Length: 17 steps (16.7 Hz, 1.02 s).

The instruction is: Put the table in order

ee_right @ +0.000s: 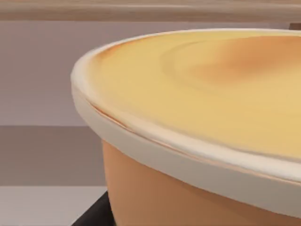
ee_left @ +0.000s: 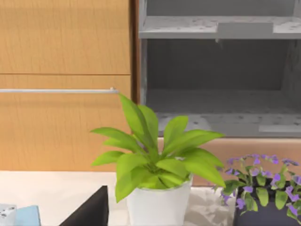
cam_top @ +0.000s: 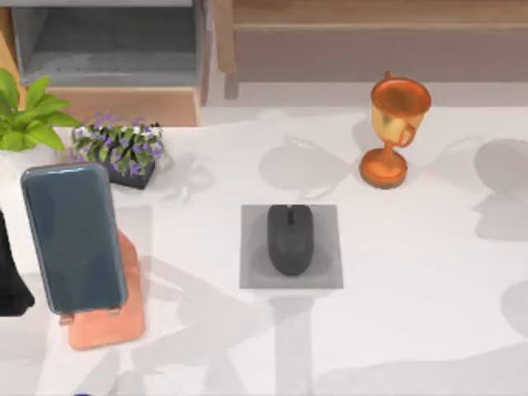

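Note:
The white marbled table (cam_top: 412,272) carries a black mouse (cam_top: 289,239) lying on a small grey square mat (cam_top: 327,272) at its centre. At the left, a dark-screened phone (cam_top: 73,235) leans on an orange stand (cam_top: 111,326). A bronze trophy (cam_top: 396,132) stands upright at the back right. My left arm (cam_top: 10,276) is a black shape at the table's left edge beside the phone, and a dark part of its gripper (ee_left: 89,212) pokes into the left wrist view. Close before the right wrist camera sits a large orange round vessel (ee_right: 202,117) with a pale rim, with a dark part of the right gripper (ee_right: 94,214) below it.
A green plant in a white pot (cam_top: 25,120) (ee_left: 157,207) and a dark pot of purple flowers (cam_top: 124,148) (ee_left: 263,207) stand at the back left. Behind them is the brown shelf unit with a grey recess (cam_top: 107,49) (ee_left: 216,84). Arm shadows fall across the table's front.

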{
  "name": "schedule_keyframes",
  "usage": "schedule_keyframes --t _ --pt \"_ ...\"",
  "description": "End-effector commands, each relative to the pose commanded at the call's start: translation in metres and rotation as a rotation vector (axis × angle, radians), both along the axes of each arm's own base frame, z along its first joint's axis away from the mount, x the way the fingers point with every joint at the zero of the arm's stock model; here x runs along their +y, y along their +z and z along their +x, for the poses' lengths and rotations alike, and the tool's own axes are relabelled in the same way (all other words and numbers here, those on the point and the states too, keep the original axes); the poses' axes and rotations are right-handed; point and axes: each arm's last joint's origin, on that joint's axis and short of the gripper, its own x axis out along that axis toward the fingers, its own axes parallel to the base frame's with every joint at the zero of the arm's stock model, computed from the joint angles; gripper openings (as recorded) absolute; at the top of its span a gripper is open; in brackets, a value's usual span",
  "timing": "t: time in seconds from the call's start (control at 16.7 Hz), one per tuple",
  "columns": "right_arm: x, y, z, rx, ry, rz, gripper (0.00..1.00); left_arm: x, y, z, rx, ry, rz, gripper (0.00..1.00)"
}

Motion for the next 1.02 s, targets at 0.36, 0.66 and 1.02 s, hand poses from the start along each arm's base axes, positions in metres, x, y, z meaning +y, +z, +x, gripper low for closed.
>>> schedule_keyframes --t 0.36,0.66,1.02 --pt "-0.001 0.007 0.003 -0.023 -0.004 -0.008 0.0 0.0 0.0 0.0 0.0 0.0 0.0 1.0" --pt "0.006 0.066 0.023 -0.206 -0.064 -0.071 0.0 0.0 0.0 0.0 0.0 0.0 0.0 1.0" --pt "0.057 0.134 0.057 -0.301 -0.11 -0.053 0.0 0.0 0.0 0.0 0.0 0.0 0.0 1.0"
